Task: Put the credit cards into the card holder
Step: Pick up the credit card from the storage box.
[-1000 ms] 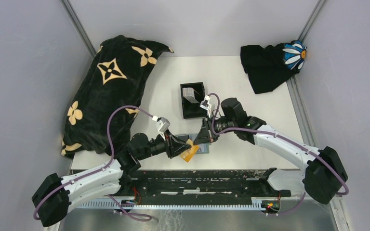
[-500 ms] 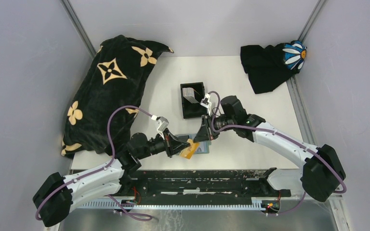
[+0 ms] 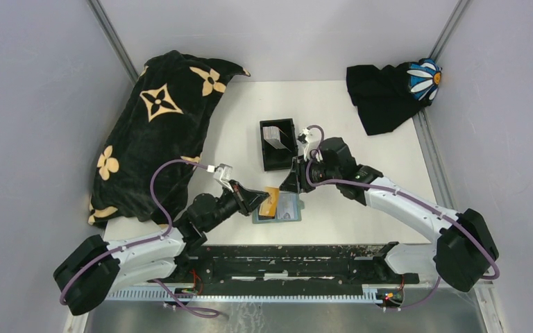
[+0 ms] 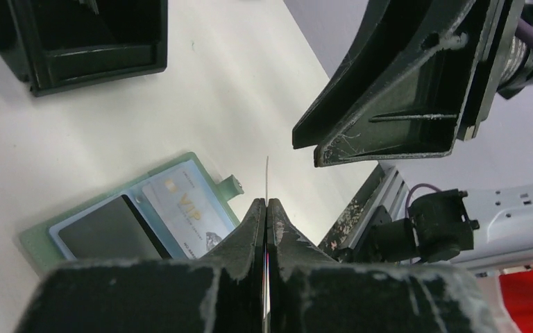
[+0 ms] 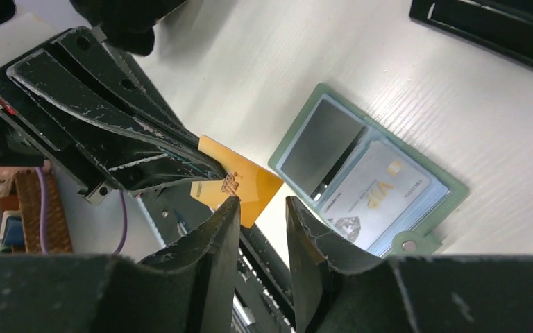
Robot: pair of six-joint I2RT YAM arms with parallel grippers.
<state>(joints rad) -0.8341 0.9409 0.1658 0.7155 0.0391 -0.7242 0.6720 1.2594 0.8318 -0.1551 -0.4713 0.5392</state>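
My left gripper [image 3: 261,202] is shut on an orange credit card [image 3: 271,202] and holds it above the table's near edge; the left wrist view shows that card edge-on [image 4: 267,179] between closed jaws [image 4: 266,203]. My right gripper [image 3: 291,185] is open and empty, just right of the card; its jaws [image 5: 262,205] hover close to the orange card [image 5: 240,182] without touching it. A grey-green sleeve [image 3: 282,210] lies flat under both grippers, holding a light blue VIP card [image 5: 375,196] and a dark card [image 5: 321,147]. The black card holder [image 3: 277,144] stands behind, with a whitish-grey card [image 3: 273,134] in it.
A big black blanket with tan flowers [image 3: 154,132] lies at the left. A black cloth with a white daisy [image 3: 388,90] sits at the far right corner. The black rail [image 3: 284,253] runs along the near table edge.
My left gripper has moved the orange card away from the near edge, tilting it. My right gripper has drawn back a little toward the card holder. The green sleeve shows more.
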